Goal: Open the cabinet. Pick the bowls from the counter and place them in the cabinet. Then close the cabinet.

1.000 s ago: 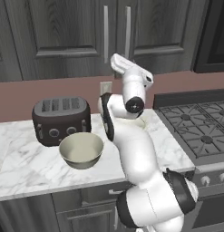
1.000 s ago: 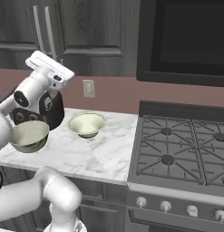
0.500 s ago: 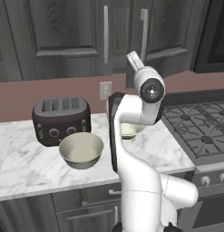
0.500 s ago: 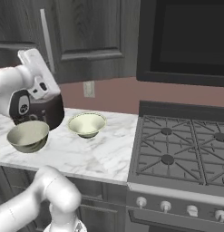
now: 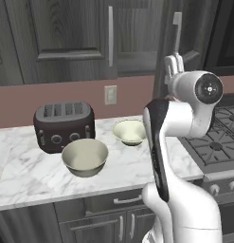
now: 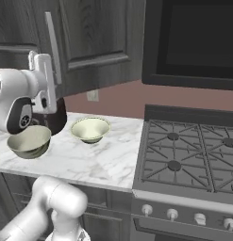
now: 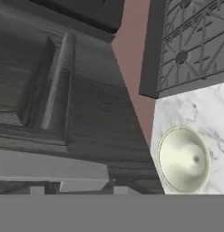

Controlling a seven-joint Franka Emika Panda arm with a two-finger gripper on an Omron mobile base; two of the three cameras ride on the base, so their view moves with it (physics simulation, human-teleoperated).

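While the gripper (image 6: 45,70) swings the cabinet (image 6: 99,37) door open, both hard bowls (image 5: 85,156) wait mid-counter (image 5: 38,175).

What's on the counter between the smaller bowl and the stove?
Nothing: in the right base view, bare marble counter runs from the smaller bowl to the stove.

White marble counter (image 5: 128,166) carries dark toaster (image 5: 64,125), larger bowl (image 5: 85,157), smaller bowl (image 5: 130,131).
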